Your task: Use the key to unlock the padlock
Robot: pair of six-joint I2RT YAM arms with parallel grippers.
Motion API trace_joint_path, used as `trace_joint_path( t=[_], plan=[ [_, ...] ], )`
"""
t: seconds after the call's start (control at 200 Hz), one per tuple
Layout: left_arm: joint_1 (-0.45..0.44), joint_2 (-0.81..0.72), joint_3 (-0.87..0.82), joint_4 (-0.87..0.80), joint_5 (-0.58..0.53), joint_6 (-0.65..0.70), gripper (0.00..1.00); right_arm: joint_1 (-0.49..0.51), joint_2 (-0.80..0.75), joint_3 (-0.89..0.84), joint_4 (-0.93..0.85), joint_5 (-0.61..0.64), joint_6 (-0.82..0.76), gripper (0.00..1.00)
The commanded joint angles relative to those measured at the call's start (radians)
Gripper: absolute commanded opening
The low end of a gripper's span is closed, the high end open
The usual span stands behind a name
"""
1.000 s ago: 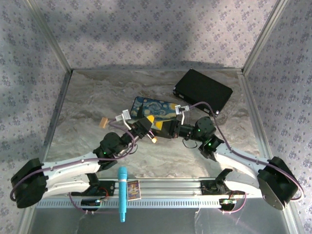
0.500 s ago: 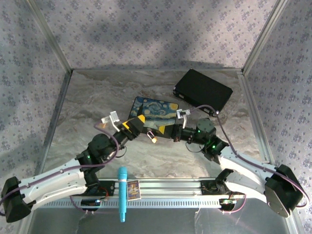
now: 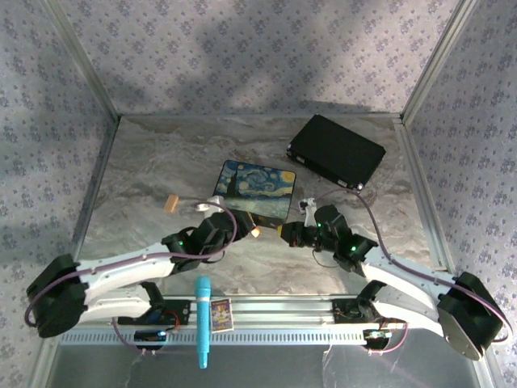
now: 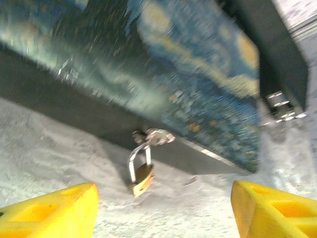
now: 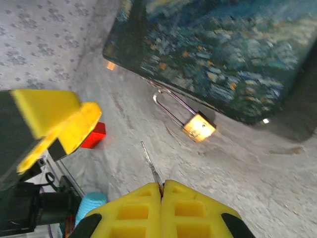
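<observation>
Left gripper (image 4: 164, 203) and right gripper (image 5: 162, 184) have both pulled back toward the near side since 1 second ago, when they met over the near edge of the Starry Night box (image 3: 257, 187); the box, the black case (image 3: 337, 151) and the small tan block (image 3: 171, 203) lie where they lay.

Largest is the marbled table (image 3: 153, 153), walled by patterned panels; the black case lies flat at its far right; the painted box lies near the middle, close to the case but apart from it; the 2 arms reach in from the near edge and bend toward each other, ending just short of the box's near side.

On the near rail lies a blue cylinder (image 3: 203, 319), with a small picture card (image 3: 221, 314) just beside it on the right.

The left gripper's 2 yellow fingers (image 4: 49, 213) stand wide apart with only bare table between them; the right gripper's fingers are pressed together, pinching the key (image 5: 148, 159), whose thin blade juts forward.

The tan block rests left of the box, well apart from it; a red block (image 5: 94, 135) lies beside the left gripper's finger.

The padlock (image 4: 141, 179) rests on the table against the box's near side, ahead of the left gripper's gap; its silvery shackle (image 4: 137, 159) is threaded through the box's hasp (image 4: 154, 136); the key's tip stops near the padlock, not touching it.
</observation>
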Motion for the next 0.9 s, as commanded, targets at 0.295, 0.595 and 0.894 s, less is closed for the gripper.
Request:
trace_joint_path(
  t=[0.295,0.595,0.894],
  plan=[
    [-0.015,0.335,0.136,0.039,0.011,-0.042,0.67,0.008,-0.020,-0.031,-0.031,0.042,-0.029,0.00],
    [-0.007,0.505,0.266,-0.071,-0.067,-0.020,0.63,0.007,-0.057,-0.062,-0.040,0.068,-0.005,0.00],
    [-0.039,0.541,0.298,-0.187,-0.098,-0.043,0.45,0.001,-0.091,-0.086,-0.050,0.076,0.000,0.00]
  ],
)
